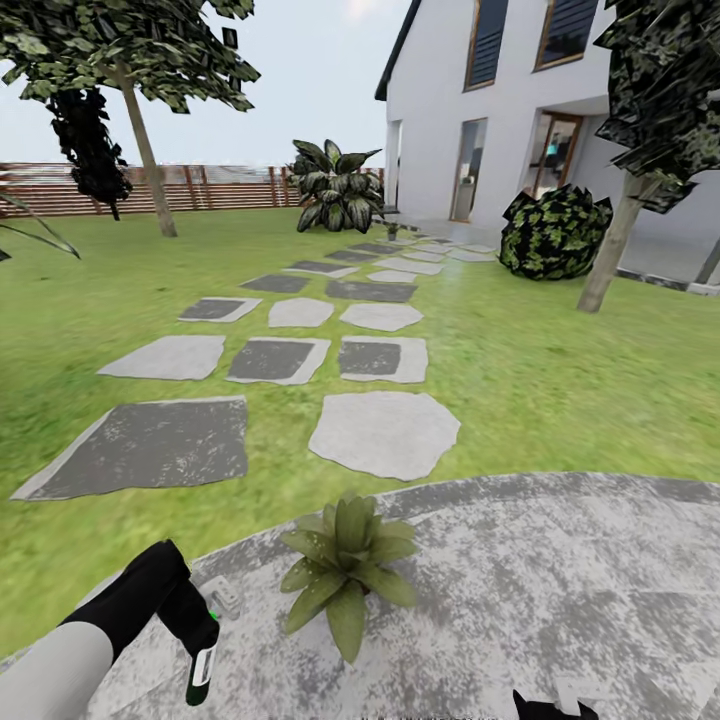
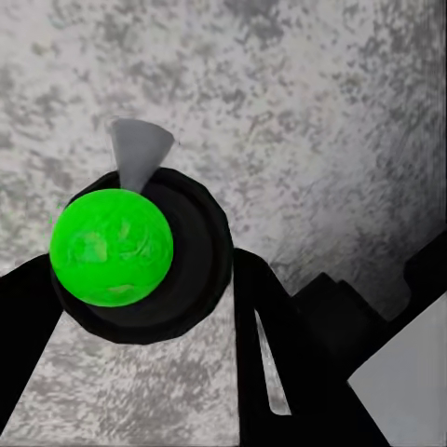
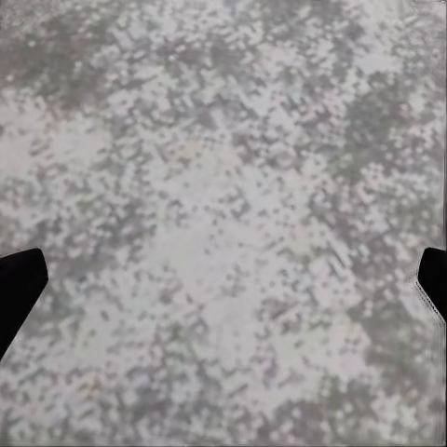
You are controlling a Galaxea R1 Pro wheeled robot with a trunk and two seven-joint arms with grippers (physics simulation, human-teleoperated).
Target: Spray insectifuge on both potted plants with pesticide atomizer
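Setting: on a round grey patio at the edge of a green lawn, grey stepping stones are seen leading toward a white house, with a brown slatted fence behind.

Left gripper: closed around the spray bottle, which is held low over the patio with its dark green end pointing down. In the left wrist view the bottle is seen end-on as a bright green disc inside a black ring, clamped between the black fingers, with mottled paving beneath.

Potted plant: a low rosette of pointed green leaves is set on the patio near its lawn-side edge, just to the right of the held bottle and apart from it.

Right gripper: spread wide, with black fingertips seen at opposite edges of the wrist view and nothing held between them; speckled grey paving lies below.

Surroundings: trees and a dark bush are seen beside the lawn.
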